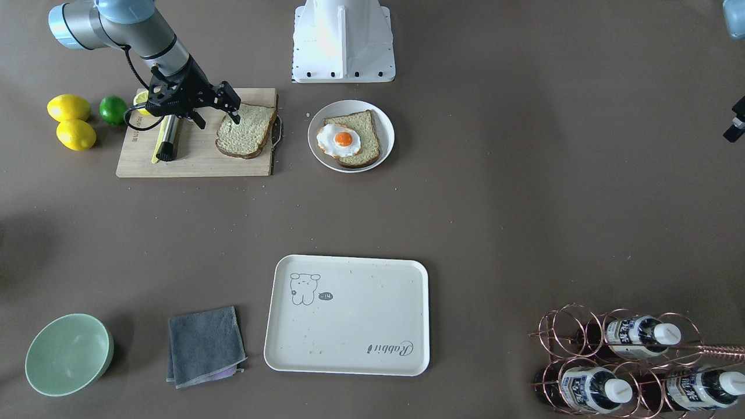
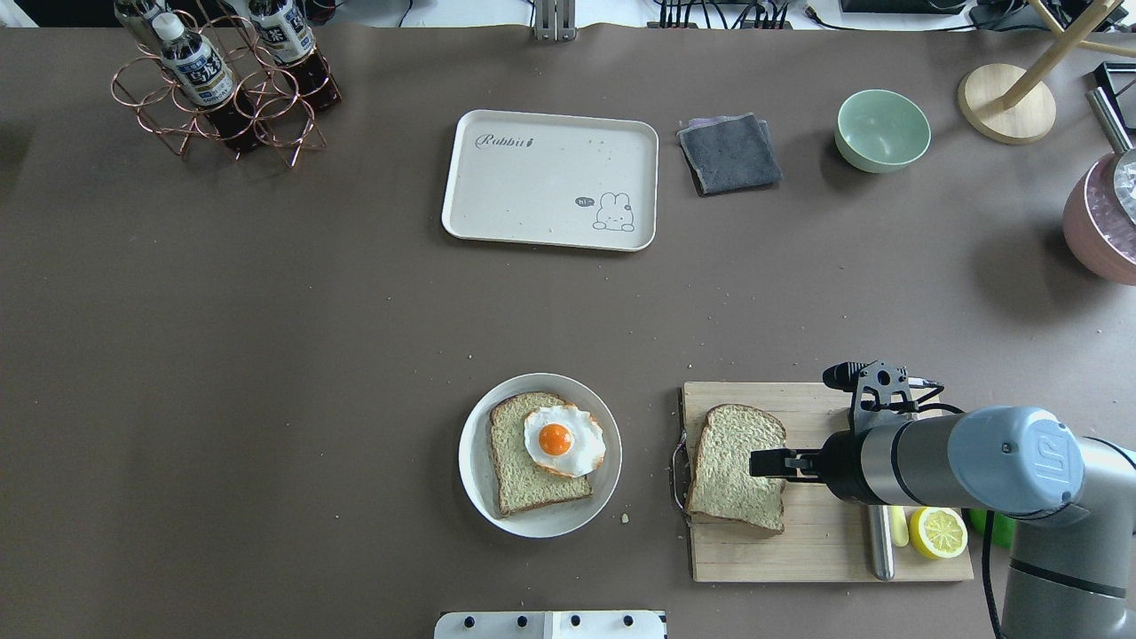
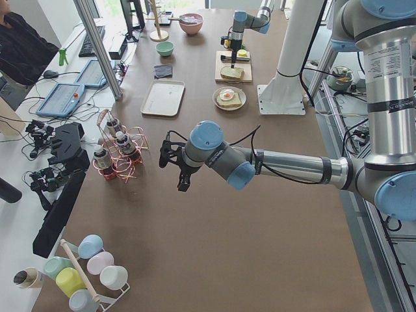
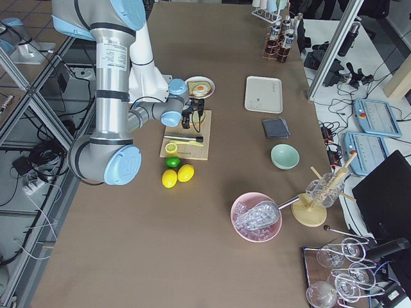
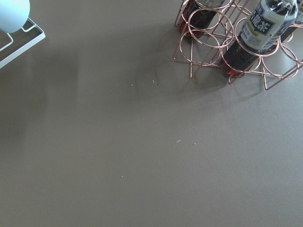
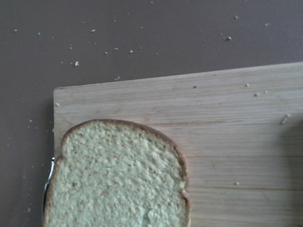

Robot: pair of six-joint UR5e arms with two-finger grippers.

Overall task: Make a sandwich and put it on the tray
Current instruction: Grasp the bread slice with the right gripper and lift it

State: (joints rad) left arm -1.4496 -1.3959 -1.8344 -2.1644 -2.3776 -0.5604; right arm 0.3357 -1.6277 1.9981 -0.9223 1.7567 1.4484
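Observation:
One bread slice (image 1: 364, 125) with a fried egg (image 1: 340, 139) on it lies on the round white plate (image 1: 384, 125) in front of the robot base. A second slice (image 1: 250, 137) lies flat on the wooden cutting board (image 1: 192, 157). My right gripper (image 1: 236, 116) reaches down at a slant and its tip is at that slice's edge; it looks open and holds nothing. It also shows in the overhead view (image 2: 768, 462). The cream tray (image 1: 349, 326) stands bare across the table. My left gripper (image 3: 183, 182) hovers over bare table; it is open.
A knife (image 2: 879, 541) and a half lemon (image 2: 938, 532) lie on the board. Two lemons (image 1: 70, 119) and a lime (image 1: 112, 109) sit beside it. A grey cloth (image 1: 205, 344) and a green bowl (image 1: 68, 354) sit to one side of the tray. A copper bottle rack (image 1: 628, 361) stands at the far corner.

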